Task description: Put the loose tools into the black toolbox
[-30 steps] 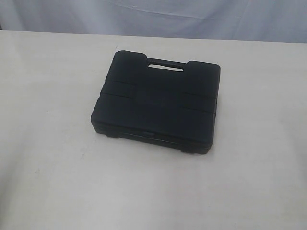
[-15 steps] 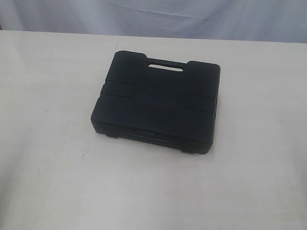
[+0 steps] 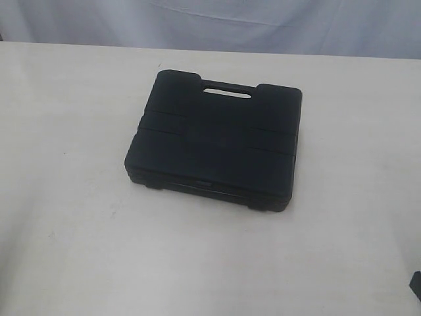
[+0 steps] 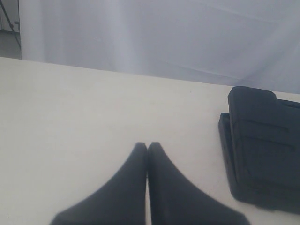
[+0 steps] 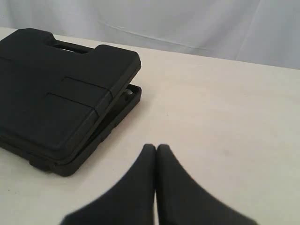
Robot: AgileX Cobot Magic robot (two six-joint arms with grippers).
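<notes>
The black toolbox [image 3: 214, 148] lies flat in the middle of the white table [image 3: 66, 237], lid down and carry handle at the far side. In the right wrist view the toolbox [image 5: 56, 98] shows a narrow gap under the lid at one corner. None of the loose tools is in view: no pliers, tape roll, tape measure or utility knife. My left gripper [image 4: 147, 145] is shut and holds nothing, off to one side of the toolbox [image 4: 265, 150]. My right gripper [image 5: 156, 147] is also shut and empty, over bare table beside the box.
A pale cloth backdrop [image 3: 263, 26] hangs behind the table's far edge. A small dark part [image 3: 416, 284] pokes in at the lower right edge of the exterior view; it is part of my right gripper.
The small dark part has come into the lower right edge of the exterior view. The toolbox has not moved.
</notes>
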